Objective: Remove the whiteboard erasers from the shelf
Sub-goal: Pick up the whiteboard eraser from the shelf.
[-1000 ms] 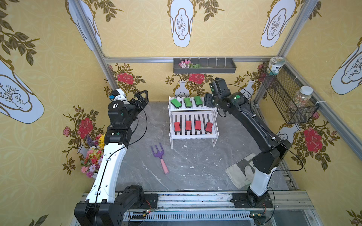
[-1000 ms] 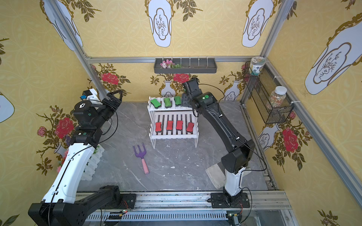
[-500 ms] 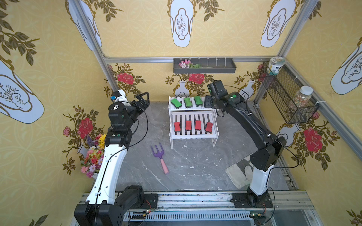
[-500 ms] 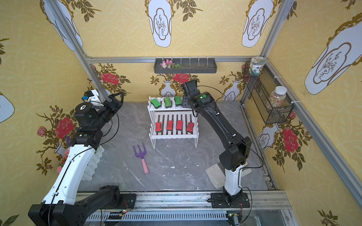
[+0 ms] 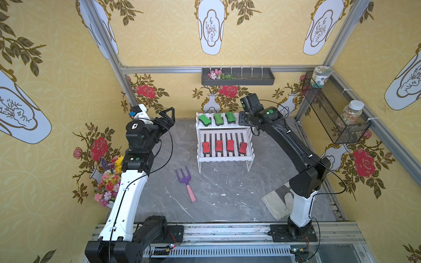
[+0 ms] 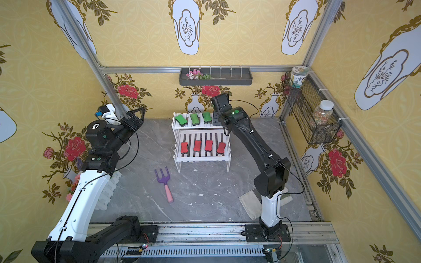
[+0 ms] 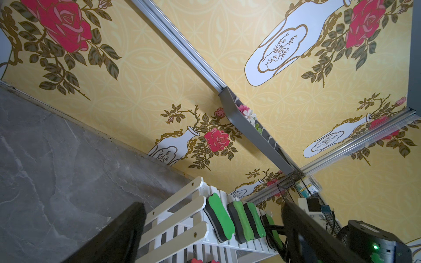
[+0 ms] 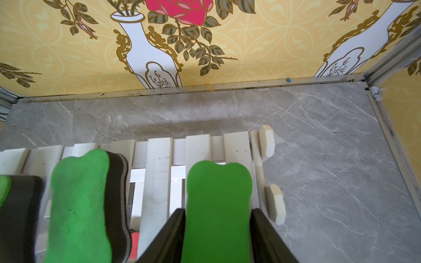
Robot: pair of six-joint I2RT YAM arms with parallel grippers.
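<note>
Plainly, the shelf (image 5: 225,157) held all eight whiteboard erasers (image 5: 230,145). The left gripper (image 5: 167,116) hung wide open, well apart. The right gripper (image 8: 218,211) clasped the end green eraser (image 8: 218,186) on the upper tier; the grasp seemed made, calling next for a clean lift.

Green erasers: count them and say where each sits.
4 green erasers. Three lie side by side on the shelf's top tier; the fourth, at that tier's end, is pinched between the right gripper's fingers, hidden in both top views.

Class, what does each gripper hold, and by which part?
Left gripper: nothing. Right gripper: fingers grip the green eraser by its two long sides, lying on the shelf.
</note>
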